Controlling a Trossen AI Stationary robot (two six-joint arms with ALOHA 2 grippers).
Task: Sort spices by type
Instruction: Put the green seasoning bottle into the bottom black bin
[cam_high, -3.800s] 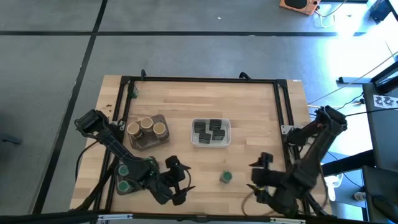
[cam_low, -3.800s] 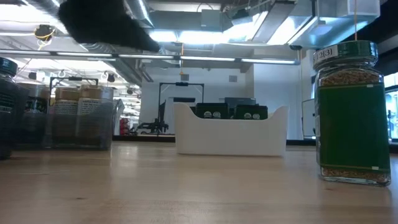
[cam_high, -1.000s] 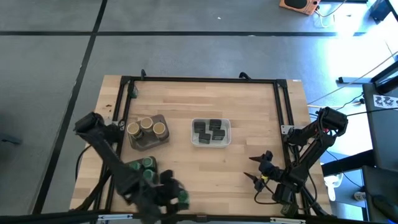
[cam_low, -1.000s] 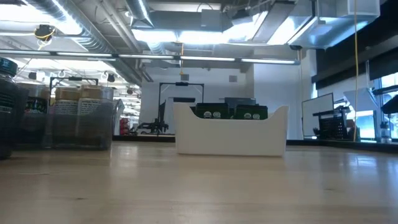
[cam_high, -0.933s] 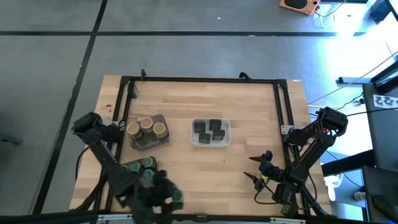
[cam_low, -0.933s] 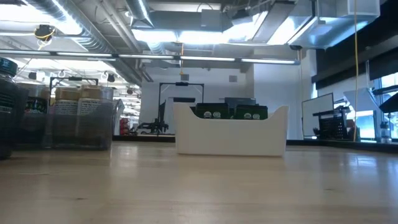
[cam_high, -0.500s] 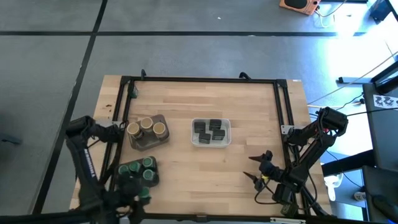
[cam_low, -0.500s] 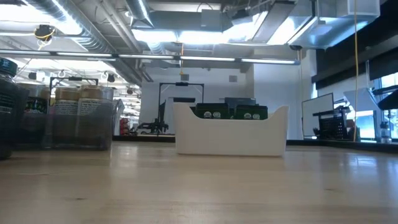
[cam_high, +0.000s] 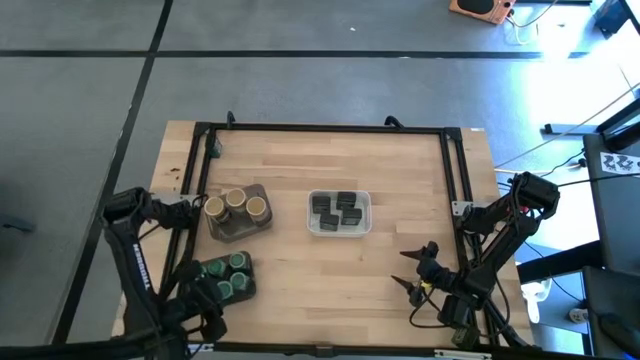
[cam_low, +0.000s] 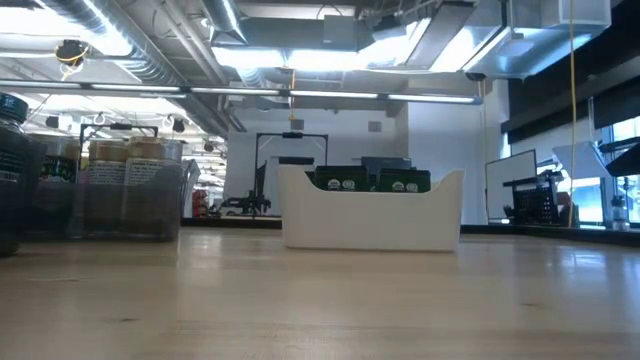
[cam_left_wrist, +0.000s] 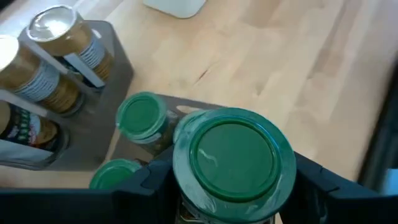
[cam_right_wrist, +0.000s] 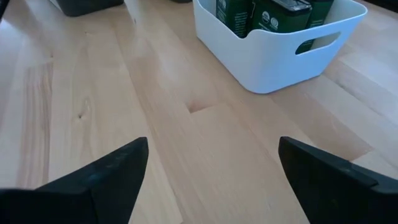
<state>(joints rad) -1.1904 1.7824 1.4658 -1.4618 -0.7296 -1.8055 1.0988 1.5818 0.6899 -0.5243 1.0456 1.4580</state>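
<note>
My left gripper (cam_high: 205, 303) is at the table's near left corner, shut on a green-lidded jar (cam_left_wrist: 233, 155), right beside the dark tray (cam_high: 250, 287) that holds other green-lidded jars (cam_high: 228, 268). Three tan-topped jars (cam_high: 237, 206) stand in a second dark tray farther back. Dark tins (cam_high: 340, 210) sit in the white tray (cam_high: 312, 226) at mid-table. My right gripper (cam_high: 413, 272) is at the near right, open, with only bare wood between its fingers (cam_right_wrist: 112, 174). My left gripper pinches the jar's body just under the lid (cam_left_wrist: 180, 186) between its two fingers (cam_left_wrist: 149, 183), one on each side. The fingers come from above, pointing down. The jar stands upright, lid up, over the tray's near edge. The lid hides its base.
A black frame (cam_high: 320, 128) runs along the table's far, left and right sides. Bare wood lies between the white tray and my right gripper. In the low view the white tray (cam_low: 370, 225) stands mid-table and the tan jars (cam_low: 125, 185) at the left.
My left gripper has carried the green-lidded jar along the near edge toward the table's left edge, up to the tray of green jars. The jar stays upright in the hold. My right arm has moved down and a little sideways.
</note>
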